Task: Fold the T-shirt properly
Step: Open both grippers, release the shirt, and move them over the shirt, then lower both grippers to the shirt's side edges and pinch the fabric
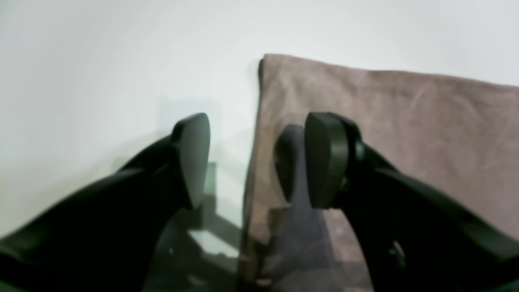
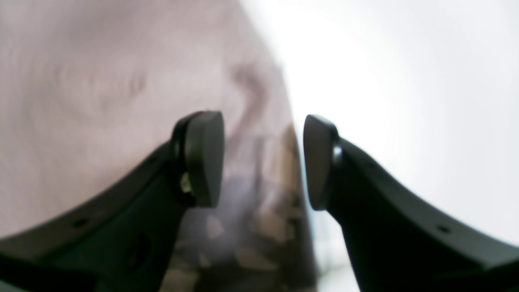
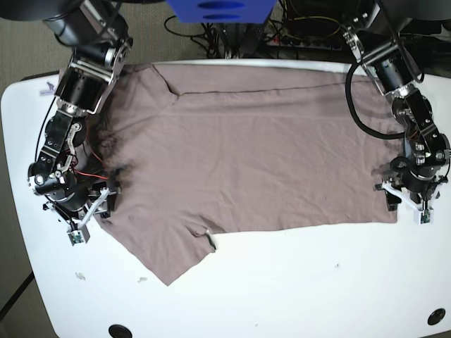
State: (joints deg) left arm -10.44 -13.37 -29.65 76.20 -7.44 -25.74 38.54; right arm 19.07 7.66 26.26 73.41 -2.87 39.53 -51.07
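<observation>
The mauve-brown T-shirt (image 3: 254, 155) lies spread flat across the white table (image 3: 296, 282), one sleeve pointing toward the front left. At the shirt's right edge is my left gripper (image 3: 392, 197), open. In the left wrist view the left gripper (image 1: 257, 160) straddles the shirt's (image 1: 385, 121) straight edge, one finger over cloth and the other over bare table. My right gripper (image 3: 107, 201) stands at the shirt's left edge. In the right wrist view the right gripper (image 2: 263, 160) is open too, with the blurred edge of the shirt (image 2: 101, 101) running between its fingers.
Cables and a blue object (image 3: 222, 8) sit behind the table's back edge. Two dark holes (image 3: 120, 330) mark the table's front corners. A few small specks (image 3: 79, 276) lie on the table at the front left.
</observation>
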